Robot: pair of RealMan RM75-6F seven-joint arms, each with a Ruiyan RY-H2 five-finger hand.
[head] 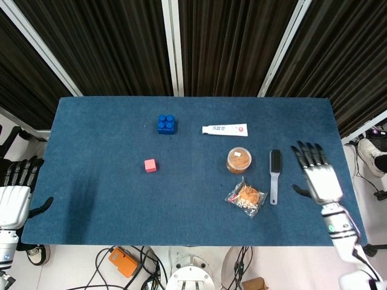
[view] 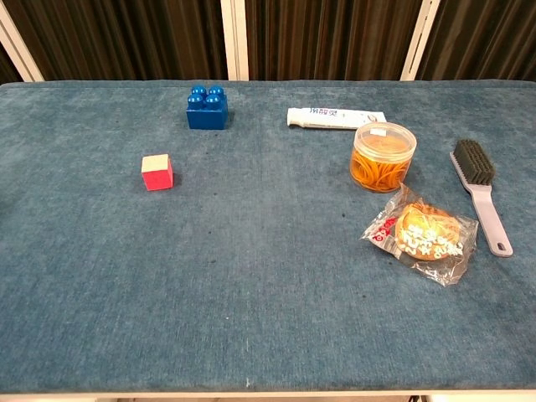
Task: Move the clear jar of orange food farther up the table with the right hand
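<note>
Orange-filled jar (view: 383,157) at right in chest view; only head view shows both hands' fingers (head: 307,152) spread, empty.

both hands (head: 14,196) (head: 318,175) seemingly flat, fingers spread.

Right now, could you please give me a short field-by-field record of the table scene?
jar: upright on the table, between toothpaste tube and snack packet
right hand: fingers spread, holding nothing, right of the brush
left hand: at the table's left edge, holding nothing
other items: blue brick, red cube
</note>
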